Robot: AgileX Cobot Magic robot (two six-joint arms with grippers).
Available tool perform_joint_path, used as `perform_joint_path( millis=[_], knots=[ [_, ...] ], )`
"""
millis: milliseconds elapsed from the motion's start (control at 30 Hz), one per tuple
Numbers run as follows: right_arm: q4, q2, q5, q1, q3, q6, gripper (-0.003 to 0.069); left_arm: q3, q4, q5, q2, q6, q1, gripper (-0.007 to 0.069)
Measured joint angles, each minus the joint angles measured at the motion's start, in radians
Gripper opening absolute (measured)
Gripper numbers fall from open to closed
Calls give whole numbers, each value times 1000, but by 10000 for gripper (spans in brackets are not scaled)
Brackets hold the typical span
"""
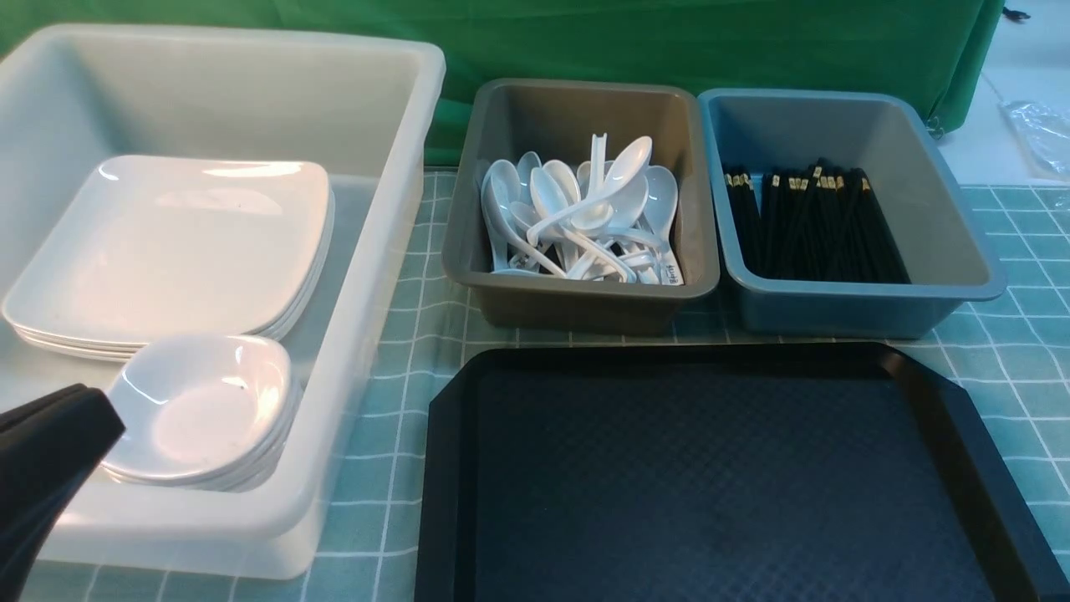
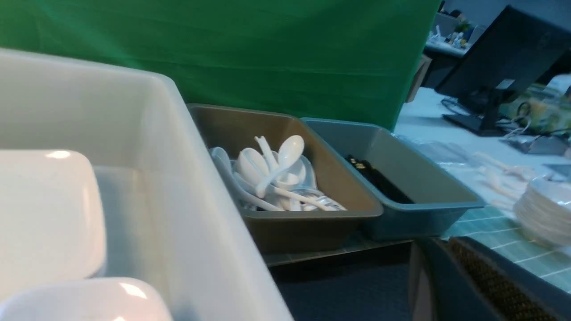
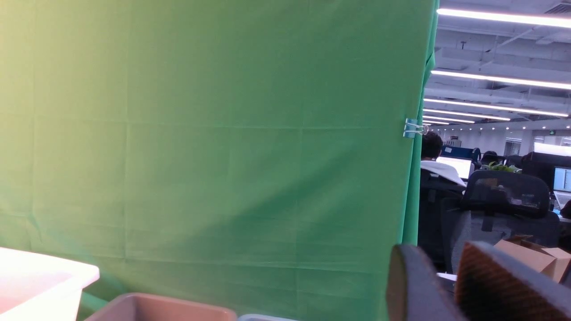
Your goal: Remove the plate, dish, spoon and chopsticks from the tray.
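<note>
The black tray (image 1: 443,468) lies in front with nothing on its textured floor. White plates (image 1: 175,242) are stacked in the big white bin (image 1: 376,251), with small white dishes (image 1: 205,405) stacked in front of them. Several white spoons (image 1: 585,213) lie in the grey-brown bin (image 1: 585,305). Black chopsticks (image 1: 815,221) fill the blue-grey bin (image 1: 836,309). My left gripper (image 1: 50,443) (image 2: 432,243) is shut and empty, beside the dishes at the white bin's near edge. My right gripper (image 3: 435,254) shows only in its wrist view, raised, its fingers apart with nothing between them.
The three bins stand behind and to the left of the tray on a teal checked cloth, with a green curtain (image 1: 669,42) behind them. In the left wrist view, another pile of white dishes (image 2: 544,214) sits on the cloth beyond the blue-grey bin.
</note>
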Motion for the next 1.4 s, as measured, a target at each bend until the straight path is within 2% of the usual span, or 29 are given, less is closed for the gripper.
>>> perform_joint_path(
  millis=[167,233,333,500,767,1400],
  knots=[
    [0,0,-1,0,0,0,196,64,182,-61,-30,-57,28,11],
    [0,0,-1,0,0,0,196,138,257,-99,-79,-96,99,11],
    [0,0,-1,0,0,0,197,255,283,-121,-168,-107,234,11],
    [0,0,-1,0,0,0,205,373,292,-119,-229,-112,342,11],
    [0,0,-1,0,0,0,213,398,330,-70,-232,-127,327,11],
    [0,0,-1,0,0,1,241,398,384,-69,-232,-140,327,11]
  ],
)
